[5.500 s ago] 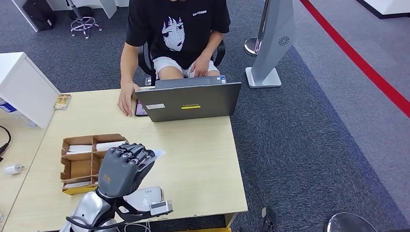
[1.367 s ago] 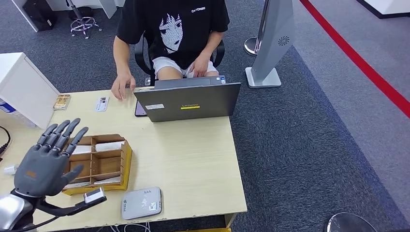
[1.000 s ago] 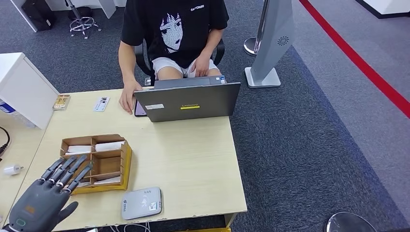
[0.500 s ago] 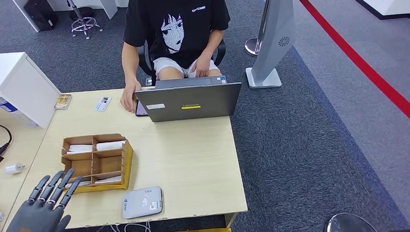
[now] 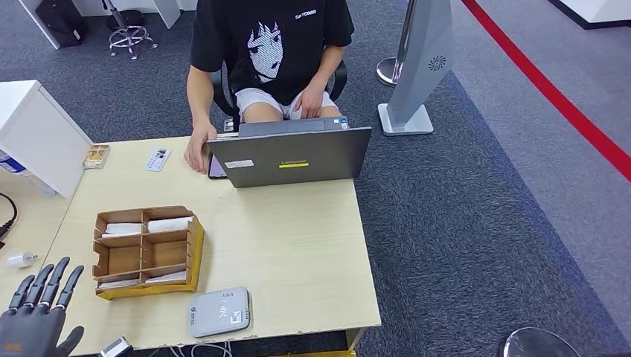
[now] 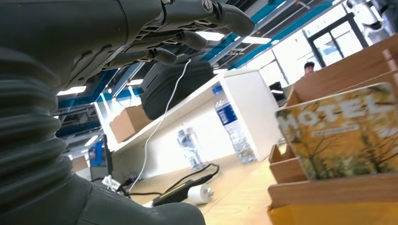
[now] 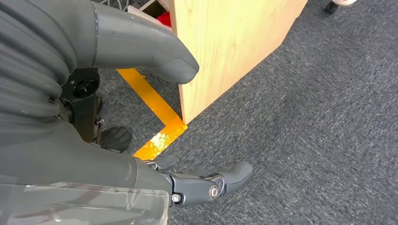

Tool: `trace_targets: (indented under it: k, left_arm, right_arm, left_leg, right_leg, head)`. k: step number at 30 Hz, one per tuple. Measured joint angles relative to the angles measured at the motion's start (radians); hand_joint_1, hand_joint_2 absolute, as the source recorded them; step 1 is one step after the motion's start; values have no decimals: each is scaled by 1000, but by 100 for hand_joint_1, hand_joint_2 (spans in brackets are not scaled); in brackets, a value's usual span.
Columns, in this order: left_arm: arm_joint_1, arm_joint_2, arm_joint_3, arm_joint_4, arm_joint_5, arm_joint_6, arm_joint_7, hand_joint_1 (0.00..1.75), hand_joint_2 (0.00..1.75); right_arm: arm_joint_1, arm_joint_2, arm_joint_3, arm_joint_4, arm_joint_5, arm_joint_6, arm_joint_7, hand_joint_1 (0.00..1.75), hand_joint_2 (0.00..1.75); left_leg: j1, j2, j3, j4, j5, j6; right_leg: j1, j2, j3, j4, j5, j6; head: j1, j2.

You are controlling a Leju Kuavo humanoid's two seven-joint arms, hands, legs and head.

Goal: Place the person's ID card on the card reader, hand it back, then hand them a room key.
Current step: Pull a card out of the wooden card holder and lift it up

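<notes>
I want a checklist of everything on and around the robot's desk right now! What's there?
Surface: light wooden table, with bare wood across its middle.
Job's things: white card reader at the near edge, nothing lying on it; small card at the far edge near the person's hand; wooden card organizer holding white cards and a "MOTEL" card.
Clutter: grey laptop; small tin; water bottles.
Hands: left hand holds nothing, fingers apart; right hand hangs over carpet, holding nothing.
Cables: white plug and black cable on the side desk.
Surroundings: seated person, grey carpet, red floor line, grey stand.
</notes>
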Motion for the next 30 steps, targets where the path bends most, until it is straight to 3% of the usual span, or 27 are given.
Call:
trace_targets:
  k: [9,19,30]
  left_arm:
    - [-69,-46,61,134,-29,52,-84,0,175]
    - [-165,-44,72,242,-69,72,-114,0,175]
    - [-193,-44,53,278,-72,68,-115,0,175]
  right_arm:
    - [-17,0,0,4,43,-12,3,0,175]
    - [-38,0,1,10,59,-13,12,0,175]
    - [-39,-4,1,16,61,-16,14,0,175]
  left_leg:
    - [0,-1,0,0,1,-1]
    - [0,-2,0,0,1,-1]
    - [0,-1,0,0,1,-1]
  right_leg:
    - [0,0,0,0,1,0]
    - [0,-1,0,0,1,0]
    - [0,-1,0,0,1,0]
  head:
    - [0,0]
    - [0,0]
    - [0,0]
